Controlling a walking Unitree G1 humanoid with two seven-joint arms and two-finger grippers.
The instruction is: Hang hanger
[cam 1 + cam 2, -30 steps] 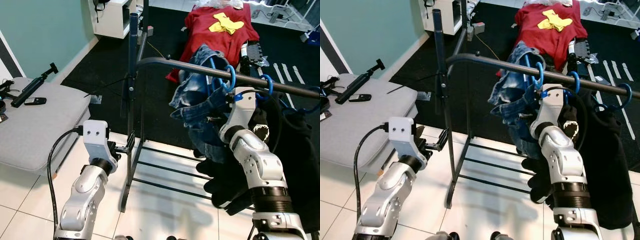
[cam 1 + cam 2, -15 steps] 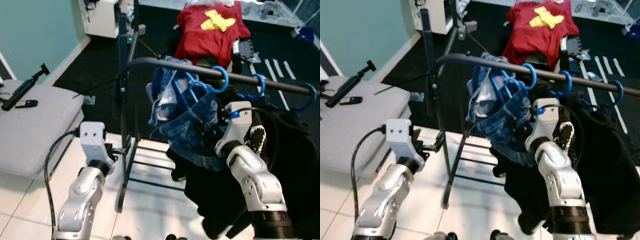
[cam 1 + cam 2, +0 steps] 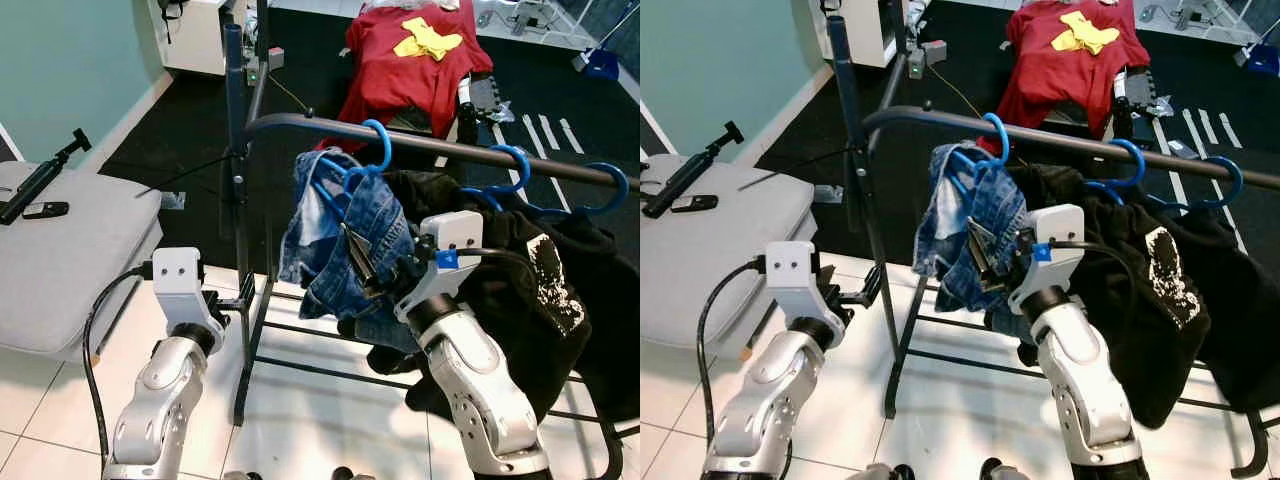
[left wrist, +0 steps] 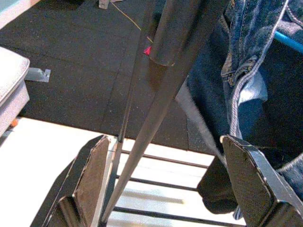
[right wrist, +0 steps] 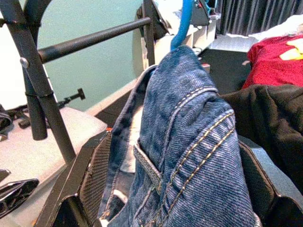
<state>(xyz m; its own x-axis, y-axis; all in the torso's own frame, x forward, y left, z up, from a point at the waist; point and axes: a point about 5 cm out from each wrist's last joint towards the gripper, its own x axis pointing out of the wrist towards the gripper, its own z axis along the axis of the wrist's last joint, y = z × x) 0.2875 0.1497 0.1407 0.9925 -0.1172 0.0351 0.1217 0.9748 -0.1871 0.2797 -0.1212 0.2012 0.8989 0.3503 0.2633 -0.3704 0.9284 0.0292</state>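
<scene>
On the dark rail (image 3: 440, 146) of the clothes rack, the blue hanger (image 3: 380, 145) is being carried by its hook, with the denim garment (image 3: 345, 240) draped over it and hanging down just beside the black clothes (image 3: 520, 290) further along. The right gripper (image 3: 362, 262) is being held against the denim, its fingers spread to either side of the folded cloth rather than pinched on it, as is being shown in the right wrist view (image 5: 182, 156). The left gripper (image 4: 161, 189) is being held low beside the rack's upright post (image 3: 235, 150), its fingers spread with nothing between them.

The denim is being judged soft, fairly heavy and floppy, so it is likely to swing and to slide off the smooth plastic if pulled by the cloth. The stiff hanger itself, near the hook or neck, is being judged the better place for a hold.

Stitching and the thin blue neck (image 5: 182, 26) rising from the fold are being shown close up in the right wrist view, while the hook's seat on the rail is being shown in the eye views. The rack's lower bars (image 4: 156, 161) are being shown in the left wrist view.
</scene>
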